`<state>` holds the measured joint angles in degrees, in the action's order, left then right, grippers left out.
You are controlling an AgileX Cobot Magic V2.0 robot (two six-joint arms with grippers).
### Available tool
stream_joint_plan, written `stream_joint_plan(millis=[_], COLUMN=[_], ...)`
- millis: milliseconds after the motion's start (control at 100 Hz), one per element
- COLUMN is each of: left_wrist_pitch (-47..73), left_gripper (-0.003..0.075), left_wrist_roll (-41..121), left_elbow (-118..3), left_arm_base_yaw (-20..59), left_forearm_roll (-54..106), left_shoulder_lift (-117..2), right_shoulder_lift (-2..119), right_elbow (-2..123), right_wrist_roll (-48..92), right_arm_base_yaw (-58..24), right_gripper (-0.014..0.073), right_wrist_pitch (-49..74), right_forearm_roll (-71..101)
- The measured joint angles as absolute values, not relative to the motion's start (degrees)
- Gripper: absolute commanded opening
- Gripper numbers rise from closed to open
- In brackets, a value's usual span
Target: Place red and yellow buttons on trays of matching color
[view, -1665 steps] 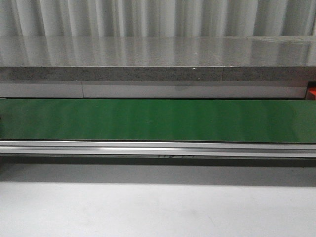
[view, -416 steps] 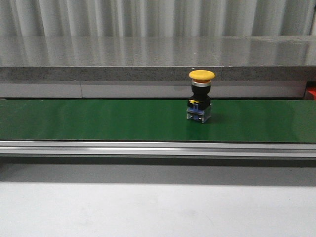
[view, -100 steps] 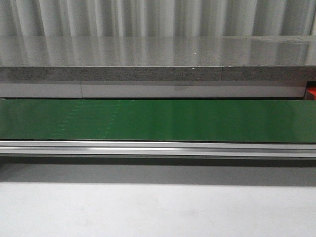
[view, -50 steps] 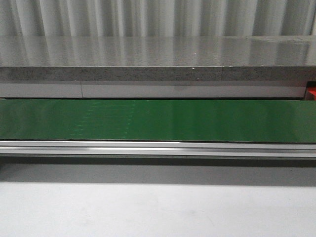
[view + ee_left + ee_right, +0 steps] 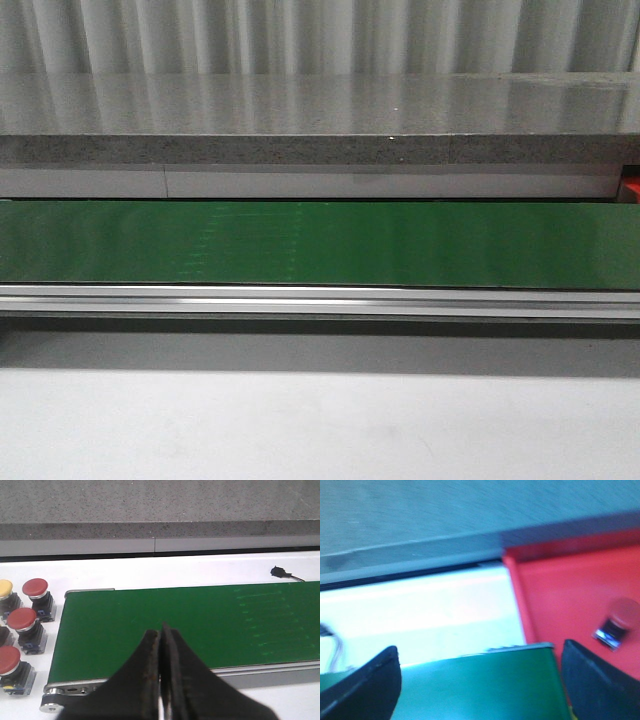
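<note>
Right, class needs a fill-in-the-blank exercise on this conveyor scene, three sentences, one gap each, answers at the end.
1. In the front view, the number of buttons standing on the green belt is ____.
2. The left tool hangs over the belt with its fingers ____.
3. The red button lies in a tray coloured ____.

Missing words: zero; shut; red

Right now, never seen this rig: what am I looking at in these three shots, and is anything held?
It is a two-arm robot at a green conveyor belt. The front view looks forward over the bare belt. The other two come from cameras on the wrists. The left gripper is shut and holds nothing; beside the belt's end stand red mushroom-head push buttons and one yellow-capped button. The right gripper is open over the belt's other end, next to a red plastic tray with one red button in it.
</note>
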<state>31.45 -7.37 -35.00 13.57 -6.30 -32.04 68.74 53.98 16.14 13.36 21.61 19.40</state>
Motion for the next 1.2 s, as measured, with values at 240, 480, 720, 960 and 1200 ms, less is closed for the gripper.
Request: stream_joint_plan(millis=[240,480,720,960,1200], left_wrist_pitch=[31.4,31.4,31.4,31.4,30.4], left_gripper=[-0.002,-0.002,-0.002,-0.002,-0.002], left_wrist_roll=[-7.4,-7.4,-7.4,-7.4,-7.4], left_elbow=[-35.0,-35.0,-35.0,-35.0,-35.0], left_arm_base_yaw=[13.6,13.6,13.6,13.6,13.6], left_forearm_roll=[-6.3,-6.3,-6.3,-6.3,-6.3], left_shoulder_lift=[-32.0,-32.0,-32.0,-32.0,-32.0], right_shoulder_lift=[57.4,51.2,50.4,50.4,50.4], right_elbow=[45.9,42.4,42.3,42.3,42.3], right_wrist_roll=[18.4,19.3,19.4,19.4,19.4], right_arm_base_yaw=[5.3,4.9,4.9,4.9,4.9], right_gripper=[0.019,-0.0068,-0.0068,-0.0068,-0.0068], right_wrist_pitch=[18.7,16.3,15.8,15.8,15.8], right_forearm_roll=[19.4,19.3,19.2,19.2,19.2])
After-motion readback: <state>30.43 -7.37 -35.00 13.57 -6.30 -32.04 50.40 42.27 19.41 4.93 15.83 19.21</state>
